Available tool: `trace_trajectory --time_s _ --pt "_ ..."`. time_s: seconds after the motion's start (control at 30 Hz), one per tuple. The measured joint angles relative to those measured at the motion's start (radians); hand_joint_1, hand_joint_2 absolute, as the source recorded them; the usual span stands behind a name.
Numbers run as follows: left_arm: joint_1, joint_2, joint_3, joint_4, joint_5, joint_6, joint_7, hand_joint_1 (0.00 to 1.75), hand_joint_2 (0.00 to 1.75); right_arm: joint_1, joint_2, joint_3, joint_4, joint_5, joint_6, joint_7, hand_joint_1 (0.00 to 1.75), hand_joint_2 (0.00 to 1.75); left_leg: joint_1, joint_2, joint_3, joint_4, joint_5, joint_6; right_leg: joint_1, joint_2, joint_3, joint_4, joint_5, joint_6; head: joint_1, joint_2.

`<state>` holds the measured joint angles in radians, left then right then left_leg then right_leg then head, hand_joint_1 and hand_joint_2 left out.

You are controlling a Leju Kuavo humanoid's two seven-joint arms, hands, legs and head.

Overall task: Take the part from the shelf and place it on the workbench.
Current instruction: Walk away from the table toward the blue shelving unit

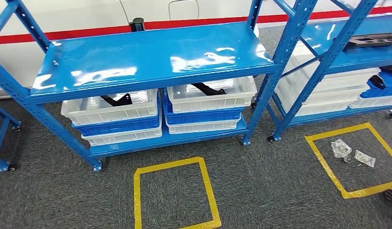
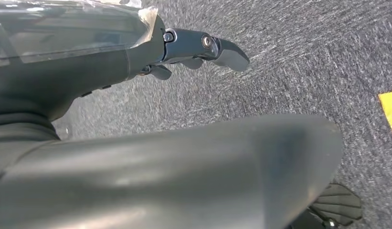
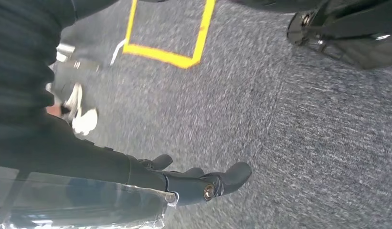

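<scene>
A blue metal shelf [image 1: 151, 57] stands ahead in the head view. Under its bare top board, two white bins sit on stacked blue and white bins. A black part [image 1: 117, 99] lies in the left white bin [image 1: 110, 112], and another black part [image 1: 208, 88] lies in the right white bin [image 1: 213, 100]. My left hand [image 2: 194, 50] hangs over grey carpet with its fingers stretched out and nothing in them. My right hand [image 3: 198, 181] also hangs over the carpet, fingers extended and holding nothing.
A second blue shelf [image 1: 327, 57] at the right carries white bins and a dark flat part [image 1: 373, 39]. Two yellow tape squares [image 1: 174, 195] [image 1: 351, 162] mark the carpet; clear plastic bags [image 1: 349, 151] lie in the right one. Shelf legs have castors.
</scene>
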<state>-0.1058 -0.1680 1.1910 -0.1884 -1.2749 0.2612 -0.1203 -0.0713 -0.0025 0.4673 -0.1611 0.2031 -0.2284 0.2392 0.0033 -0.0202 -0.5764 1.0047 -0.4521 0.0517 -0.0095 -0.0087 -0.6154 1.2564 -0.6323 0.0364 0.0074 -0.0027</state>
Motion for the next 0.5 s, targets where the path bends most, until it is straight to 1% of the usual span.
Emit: trace_trajectory --time_s 0.03,0.07,0.1,0.13,0.17,0.2,0.23,0.27,0.3,0.33,0.37,0.4,0.43,0.47,0.5 --pt "0.002 -0.001 0.000 0.000 0.000 0.000 0.000 0.00 0.00 0.001 -0.001 0.000 0.000 -0.001 0.001 0.000 0.00 1.75 0.000 -0.014 -0.001 0.000 0.001 0.000 -0.002 0.004 -0.015 0.029 -0.006 0.005 0.000 0.000" --pt "0.003 -0.001 0.000 0.000 -0.001 0.000 0.000 0.00 0.00 0.003 -0.002 0.000 0.000 -0.001 0.001 0.000 0.00 1.75 0.001 -0.029 -0.002 0.001 0.002 -0.002 -0.004 0.006 -0.012 0.018 0.006 0.014 0.000 0.000" --pt "0.005 -0.001 0.000 0.000 -0.001 0.000 0.000 0.00 0.00 0.003 -0.003 0.000 0.000 -0.002 0.002 0.000 0.00 1.75 0.003 -0.043 -0.002 0.003 0.003 -0.004 -0.009 0.010 0.011 -0.033 0.032 0.026 0.000 0.000" --pt "0.005 -0.001 0.000 0.000 -0.002 0.000 0.000 0.00 0.00 0.004 -0.004 0.000 0.000 -0.002 0.002 0.000 0.00 1.75 0.005 -0.056 -0.003 0.006 0.003 -0.008 -0.015 0.027 0.044 -0.107 0.064 0.039 0.001 0.000" --pt "0.005 -0.001 0.000 0.000 -0.002 0.000 0.000 0.00 0.00 0.004 -0.004 0.000 0.000 -0.002 0.002 0.000 0.00 1.75 0.004 -0.069 -0.005 0.010 0.003 -0.014 -0.019 0.049 0.074 -0.175 0.089 0.046 0.002 0.000" --pt "0.004 -0.001 0.000 0.000 -0.002 0.000 0.000 0.00 0.00 0.003 -0.004 0.000 0.000 -0.002 0.003 0.000 0.00 1.75 0.003 -0.079 -0.008 0.013 0.003 -0.020 -0.022 0.065 0.094 -0.221 0.105 0.044 0.003 0.000" --pt "0.004 -0.001 0.000 0.000 -0.002 0.000 0.000 0.00 0.00 0.003 -0.003 0.000 0.000 -0.002 0.003 0.000 0.00 1.75 0.001 -0.087 -0.012 0.014 0.004 -0.027 -0.022 0.077 0.102 -0.243 0.110 0.036 0.003 0.000" --pt "0.005 -0.001 0.000 0.000 -0.002 0.000 0.000 0.00 0.00 0.002 -0.003 0.000 0.000 -0.002 0.004 0.000 0.00 1.31 0.001 -0.095 -0.015 0.013 0.006 -0.034 -0.018 0.074 0.103 -0.244 0.110 0.024 0.003 0.000" --pt "0.006 -0.001 0.000 0.000 -0.002 0.000 0.000 0.00 0.00 0.002 -0.002 0.000 0.000 -0.002 0.004 -0.001 0.00 0.87 0.003 -0.103 -0.017 0.010 0.010 -0.041 -0.019 0.062 0.104 -0.245 0.114 0.013 0.002 0.000" --pt "0.006 -0.001 0.000 0.000 -0.002 0.000 0.000 0.00 0.00 0.002 -0.002 0.000 0.000 -0.002 0.003 -0.001 0.00 0.44 0.004 -0.098 -0.021 0.012 0.010 -0.046 -0.019 0.053 0.105 -0.247 0.117 0.004 0.000 0.000" --pt "0.007 -0.001 0.000 0.000 -0.002 0.000 0.000 0.00 0.00 0.003 -0.002 0.000 0.000 -0.002 0.002 -0.002 0.00 0.00 0.005 -0.080 -0.028 0.025 0.000 -0.051 -0.021 0.044 0.107 -0.248 0.120 -0.005 -0.002 0.000" --pt "0.007 -0.001 0.000 0.000 -0.003 0.001 0.001 0.00 0.00 0.003 -0.002 0.000 0.000 -0.001 0.000 -0.004 0.00 0.00 0.005 -0.053 -0.042 0.055 -0.020 -0.054 -0.022 0.035 0.106 -0.250 0.123 -0.012 -0.005 0.000" --pt "0.005 -0.001 -0.001 0.000 -0.003 0.001 0.002 0.00 0.00 0.003 -0.002 0.000 0.000 0.000 -0.002 -0.005 0.00 0.00 0.006 -0.022 -0.065 0.106 -0.052 -0.057 -0.021 0.025 0.106 -0.250 0.123 -0.017 -0.008 0.000" --pt "0.004 -0.001 -0.001 0.000 -0.004 0.001 0.004 0.00 0.00 0.005 -0.002 0.000 0.000 0.000 -0.004 -0.005 0.00 0.00 0.006 -0.002 -0.095 0.171 -0.086 -0.060 -0.018 0.016 0.105 -0.250 0.123 -0.021 -0.011 0.000" --pt "0.003 -0.001 -0.001 0.000 -0.005 0.001 0.008 0.00 0.00 0.007 -0.002 0.000 0.000 0.000 -0.005 -0.005 0.00 0.00 0.008 0.008 -0.123 0.233 -0.114 -0.063 -0.016 0.005 0.104 -0.250 0.122 -0.023 -0.012 0.000"
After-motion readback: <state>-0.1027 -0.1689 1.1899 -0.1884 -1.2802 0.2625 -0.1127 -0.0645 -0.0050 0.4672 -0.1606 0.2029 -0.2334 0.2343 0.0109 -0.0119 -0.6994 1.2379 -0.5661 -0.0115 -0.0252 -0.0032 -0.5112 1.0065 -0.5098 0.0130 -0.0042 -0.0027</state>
